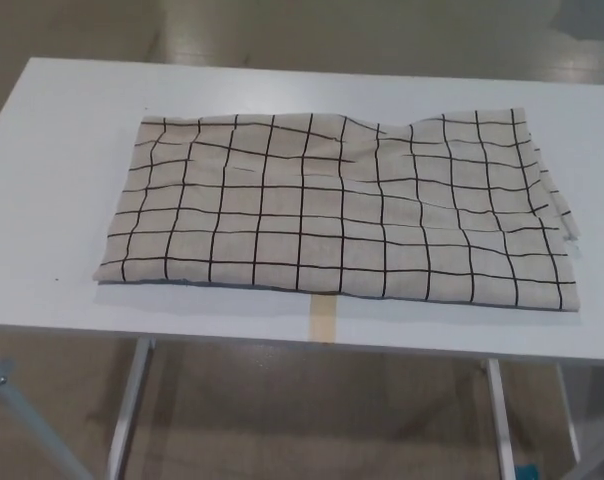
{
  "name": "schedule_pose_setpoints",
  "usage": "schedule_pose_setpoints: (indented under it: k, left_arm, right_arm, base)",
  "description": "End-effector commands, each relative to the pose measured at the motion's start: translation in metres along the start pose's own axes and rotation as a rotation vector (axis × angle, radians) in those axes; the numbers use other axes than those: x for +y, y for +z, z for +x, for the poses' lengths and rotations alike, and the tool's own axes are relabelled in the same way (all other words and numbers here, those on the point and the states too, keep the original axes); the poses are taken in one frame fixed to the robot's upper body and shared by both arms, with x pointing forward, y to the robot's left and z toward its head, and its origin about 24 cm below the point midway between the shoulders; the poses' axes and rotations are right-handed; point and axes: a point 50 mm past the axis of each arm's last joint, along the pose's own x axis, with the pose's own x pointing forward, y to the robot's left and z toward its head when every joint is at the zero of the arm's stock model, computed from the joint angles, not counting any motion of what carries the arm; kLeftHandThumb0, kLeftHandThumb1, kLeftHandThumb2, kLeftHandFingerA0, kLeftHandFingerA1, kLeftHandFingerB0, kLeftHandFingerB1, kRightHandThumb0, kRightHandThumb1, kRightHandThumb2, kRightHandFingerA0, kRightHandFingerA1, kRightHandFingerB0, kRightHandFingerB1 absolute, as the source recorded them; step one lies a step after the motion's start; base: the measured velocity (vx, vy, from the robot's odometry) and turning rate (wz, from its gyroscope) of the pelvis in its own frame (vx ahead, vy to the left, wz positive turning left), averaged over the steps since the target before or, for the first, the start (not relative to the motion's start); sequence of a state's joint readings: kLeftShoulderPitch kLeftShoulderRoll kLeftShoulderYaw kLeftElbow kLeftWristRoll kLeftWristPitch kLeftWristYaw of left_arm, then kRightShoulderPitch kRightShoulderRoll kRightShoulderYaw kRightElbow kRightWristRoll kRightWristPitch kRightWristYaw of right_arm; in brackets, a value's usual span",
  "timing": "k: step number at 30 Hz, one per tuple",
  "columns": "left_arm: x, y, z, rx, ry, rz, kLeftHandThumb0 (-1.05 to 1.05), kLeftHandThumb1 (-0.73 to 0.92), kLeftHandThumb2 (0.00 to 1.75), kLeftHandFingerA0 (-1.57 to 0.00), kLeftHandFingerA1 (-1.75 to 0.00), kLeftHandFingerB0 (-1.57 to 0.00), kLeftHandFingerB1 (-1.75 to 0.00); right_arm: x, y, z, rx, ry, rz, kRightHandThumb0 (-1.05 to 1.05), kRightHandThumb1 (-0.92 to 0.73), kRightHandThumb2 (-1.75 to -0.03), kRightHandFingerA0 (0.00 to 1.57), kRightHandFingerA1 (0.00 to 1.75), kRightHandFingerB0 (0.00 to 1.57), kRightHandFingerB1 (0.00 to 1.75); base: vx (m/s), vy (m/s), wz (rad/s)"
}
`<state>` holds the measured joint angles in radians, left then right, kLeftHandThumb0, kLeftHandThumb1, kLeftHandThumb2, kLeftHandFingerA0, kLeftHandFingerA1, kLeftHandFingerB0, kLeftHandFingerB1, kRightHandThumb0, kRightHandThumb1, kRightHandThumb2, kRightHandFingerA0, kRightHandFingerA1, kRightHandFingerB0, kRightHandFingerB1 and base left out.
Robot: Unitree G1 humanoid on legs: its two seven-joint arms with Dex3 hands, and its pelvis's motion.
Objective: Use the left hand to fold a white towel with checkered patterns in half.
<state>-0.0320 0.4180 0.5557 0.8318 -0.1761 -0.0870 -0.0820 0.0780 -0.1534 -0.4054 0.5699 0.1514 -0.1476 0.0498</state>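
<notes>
My left robot hand does not appear in the head view, and the fingers of my right one are only at the very bottom-right corner, so I cannot tell how the fingers of either one are set.

One towel [337,210] on the bench [52,150]. Off-white cloth with a black grid of thin lines. It lies flat, long side running left to right, roughly central on the bench top and a little toward my right. The near long edge sits close to the near edge of the bench; the far edge is well short of the far side. Mild ripples run across the upper middle. At the right end several layered edges show, slightly offset from one another.

One bench: white top, bare margin on all four sides of the towel. One strip of tan tape [324,318] on the near edge, just below the towel. White legs [130,400] visible underneath, over a pale floor [312,410].
</notes>
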Motion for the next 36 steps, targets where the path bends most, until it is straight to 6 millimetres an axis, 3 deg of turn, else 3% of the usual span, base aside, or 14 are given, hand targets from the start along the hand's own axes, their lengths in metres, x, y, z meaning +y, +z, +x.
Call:
schedule_pose_setpoints:
  k: [1, 2, 3, 7, 10, 13, 17, 20, 22, 23, 27, 28, 30, 36]
  left_arm:
    - [0.007, 0.002, -0.001, -0.022, 0.012, -0.078, 0.10, 0.50, 0.86, -0.27, -0.50, -0.21, -0.47]
    - [0.007, 0.003, -0.001, -0.026, 0.009, -0.079, 0.10, 0.50, 0.87, -0.25, -0.50, -0.20, -0.47]
    - [0.007, 0.004, -0.001, -0.031, 0.005, -0.072, 0.12, 0.68, 0.61, -0.33, -0.36, -0.29, -0.33]
    - [0.005, 0.010, -0.002, -0.069, -0.024, -0.019, 0.13, 0.67, 0.61, -0.29, -0.35, -0.24, -0.32]
    - [0.005, 0.020, -0.013, -0.213, -0.108, 0.145, 0.02, 0.46, 0.62, -0.04, -0.33, -0.04, -0.19]
    - [0.003, 0.045, -0.034, -0.520, -0.114, 0.346, -0.20, 0.27, 0.60, 0.00, -0.25, 0.00, -0.16]
    - [-0.004, 0.084, -0.059, -0.833, -0.085, 0.486, -0.30, 0.31, 0.62, 0.00, -0.20, 0.00, -0.08]
    - [-0.005, 0.088, -0.062, -0.868, -0.081, 0.495, -0.30, 0.31, 0.62, 0.00, -0.20, 0.00, -0.08]
    - [-0.021, 0.121, -0.080, -1.113, -0.095, 0.469, -0.39, 0.31, 0.52, 0.00, -0.25, 0.00, -0.26]
    - [-0.029, 0.139, -0.093, -1.248, -0.099, 0.479, -0.35, 0.28, 0.69, 0.00, -0.34, 0.00, -0.30]
    - [-0.035, 0.153, -0.102, -1.297, -0.125, 0.533, -0.40, 0.31, 0.69, 0.00, -0.26, 0.00, -0.20]
    - [-0.038, 0.160, -0.106, -1.325, -0.147, 0.574, -0.48, 0.35, 0.69, 0.00, -0.13, 0.00, -0.05]
    - [-0.058, 0.178, -0.115, -1.406, -0.200, 0.672, -0.50, 0.35, 0.70, 0.00, -0.14, 0.00, -0.07]
    - [-0.088, 0.188, -0.110, -1.441, -0.290, 0.764, -0.49, 0.32, 0.72, 0.00, -0.19, 0.00, -0.16]
  right_arm:
    - [-0.003, 0.003, -0.003, -0.052, -0.028, 0.075, -0.26, -0.53, -0.56, 0.50, 0.44, 0.37, 0.34]
    - [-0.003, 0.003, -0.003, -0.053, -0.027, 0.075, -0.26, -0.53, -0.56, 0.50, 0.44, 0.37, 0.34]
    - [-0.003, 0.003, -0.003, -0.055, -0.025, 0.078, -0.26, -0.53, -0.56, 0.50, 0.44, 0.37, 0.34]
    - [-0.001, 0.005, -0.003, -0.061, -0.019, 0.088, -0.26, -0.53, -0.56, 0.50, 0.44, 0.37, 0.34]
    - [0.002, 0.006, -0.006, -0.071, 0.001, 0.079, -0.26, -0.53, -0.56, 0.50, 0.43, 0.37, 0.34]
    - [0.009, 0.008, -0.013, -0.086, 0.048, 0.046, -0.28, -0.53, -0.56, 0.49, 0.42, 0.37, 0.34]
    - [0.016, 0.008, -0.019, -0.104, 0.107, 0.007, -0.31, -0.54, -0.57, 0.48, 0.41, 0.37, 0.34]
    - [0.017, 0.008, -0.020, -0.106, 0.115, 0.000, -0.31, -0.54, -0.57, 0.48, 0.41, 0.37, 0.34]
    - [0.021, 0.005, -0.023, -0.112, 0.155, -0.031, -0.35, -0.55, -0.57, 0.47, 0.40, 0.37, 0.34]
    - [0.023, 0.002, -0.025, -0.112, 0.178, -0.055, -0.35, -0.55, -0.57, 0.47, 0.40, 0.37, 0.34]
    - [0.024, 0.002, -0.025, -0.106, 0.192, -0.069, -0.35, -0.55, -0.57, 0.46, 0.40, 0.36, 0.33]
    - [0.023, 0.000, -0.025, -0.099, 0.196, -0.072, -0.35, -0.55, -0.57, 0.44, 0.39, 0.35, 0.33]
    - [0.021, -0.001, -0.025, -0.083, 0.196, -0.083, -0.36, -0.55, -0.58, 0.44, 0.40, 0.34, 0.33]
    - [0.020, -0.004, -0.026, -0.065, 0.185, -0.087, -0.35, -0.55, -0.57, 0.45, 0.40, 0.34, 0.33]
  base:
    - [0.00, 0.000, 0.00]
    - [0.00, 0.000, 0.00]
    - [0.00, 0.000, 0.00]
    - [0.00, 0.000, 0.00]
    - [0.00, 0.000, 0.00]
    - [0.00, 0.000, 0.00]
    - [0.00, 0.000, 0.00]
    - [0.00, 0.000, 0.00]
    - [0.00, 0.000, 0.00]
    - [0.00, 0.000, 0.00]
    - [0.00, 0.000, 0.00]
    - [0.00, 0.000, 0.00]
    - [0.00, 0.000, 0.00]
    - [0.00, 0.000, 0.00]
